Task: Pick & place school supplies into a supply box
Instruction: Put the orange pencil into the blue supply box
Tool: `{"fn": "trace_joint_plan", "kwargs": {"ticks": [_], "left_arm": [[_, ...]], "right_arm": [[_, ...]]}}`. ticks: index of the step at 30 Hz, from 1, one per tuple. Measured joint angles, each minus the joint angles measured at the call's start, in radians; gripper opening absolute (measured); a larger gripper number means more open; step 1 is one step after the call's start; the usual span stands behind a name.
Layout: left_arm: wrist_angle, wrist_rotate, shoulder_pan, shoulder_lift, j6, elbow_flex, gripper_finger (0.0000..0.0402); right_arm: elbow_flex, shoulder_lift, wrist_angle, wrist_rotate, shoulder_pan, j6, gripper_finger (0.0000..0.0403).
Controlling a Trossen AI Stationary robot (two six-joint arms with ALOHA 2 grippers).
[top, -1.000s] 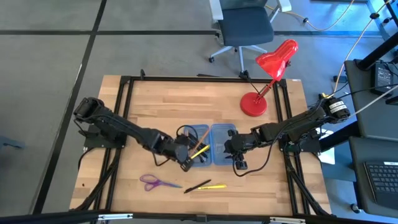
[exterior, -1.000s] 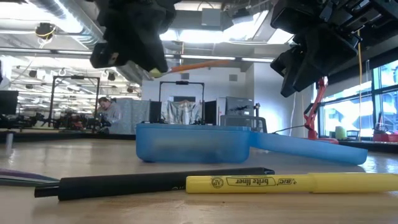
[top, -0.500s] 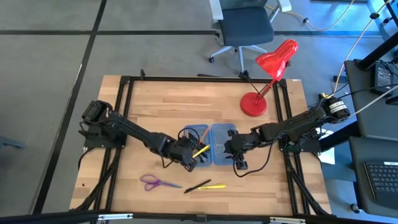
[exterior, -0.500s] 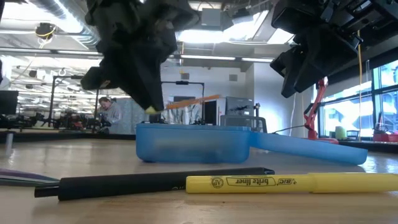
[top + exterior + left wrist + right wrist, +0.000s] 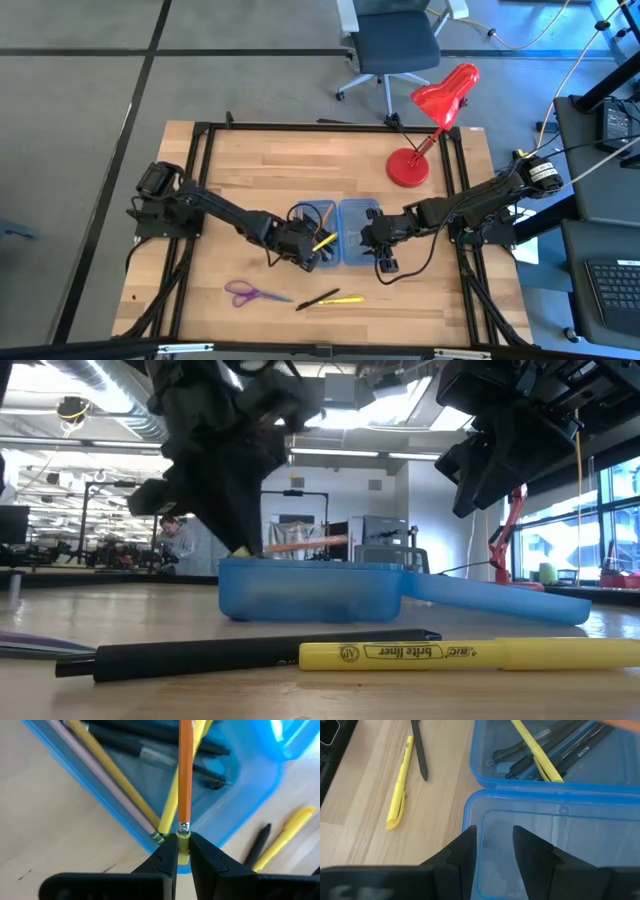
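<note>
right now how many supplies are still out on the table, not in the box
3: purple scissors at front left, then a black pen and a yellow highlighter side by side. The left hand holds an orange pencil over the box.

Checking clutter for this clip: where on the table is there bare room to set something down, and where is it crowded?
Bare wood lies between the red lamp and the table's far left corner, and along the near right edge beyond the yellow highlighter. It is crowded at the blue case, where the left tool holds an orange pencil and the right tool hovers; scissors and a black pen fill the near middle.
</note>
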Motion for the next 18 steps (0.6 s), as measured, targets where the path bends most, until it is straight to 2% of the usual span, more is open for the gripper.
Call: {"fn": "trace_joint_plan", "kwargs": {"ticks": [6, 18], "left_arm": [[-0.005, 0.071, 0.026, 0.029, -0.001, 0.0, 0.0025], [-0.002, 0.135, 0.066, 0.036, 0.009, 0.0, 0.0038]], "right_arm": [[0.0, 0.0, -0.001, 0.0, 0.0, 0.0, 0.0132], [0.0, 0.0, -0.017, 0.0, 0.0, 0.0, 0.0132]]}}
